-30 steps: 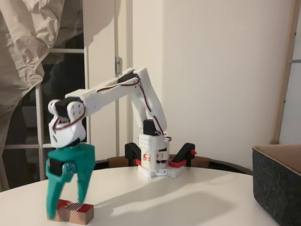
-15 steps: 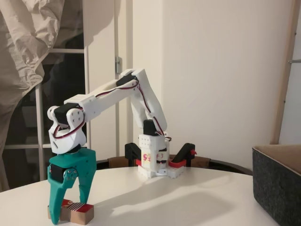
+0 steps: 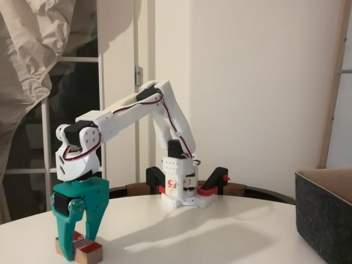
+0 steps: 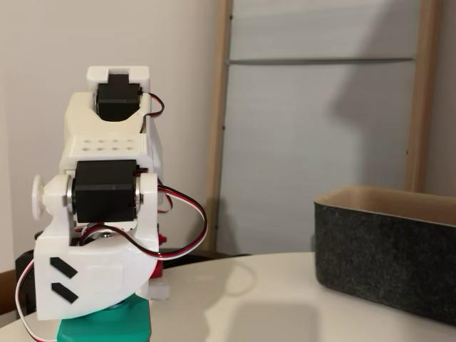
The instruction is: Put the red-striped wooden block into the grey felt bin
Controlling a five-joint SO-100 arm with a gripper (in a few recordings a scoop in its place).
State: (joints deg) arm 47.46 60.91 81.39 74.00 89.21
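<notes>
While my claw stands over the red-striped wooden block at the near left edge of the tabletop, I judge this the moment of taking hold: my two teal fingers reach down on either side of the block, narrowed around it, though I cannot tell from the fixed view whether both already press its sides or only flank it. The block sits flat on the tabletop, its striped top showing between my fingers and its plain brown face turned toward the camera. I expect it to be light, stiff and hard, nothing that will crush or bend under a firm squeeze; painted or smooth wood can be a little slippery, so I would grip low on the two opposite side walls, across the narrower span, with the fingertips near the tabletop instead of pinching the top edge, where it could tilt out. It looks much narrower than my span, which leaves some margin for an off-centre hold. Farther back, near the middle of the far edge, my white base is clamped to the tabletop. Well apart from the block, at the right edge of the tabletop, stands the grey felt bin, its thick dark wall and tan inside visible in both fixed views; its rim sits well above the block's height.
</notes>
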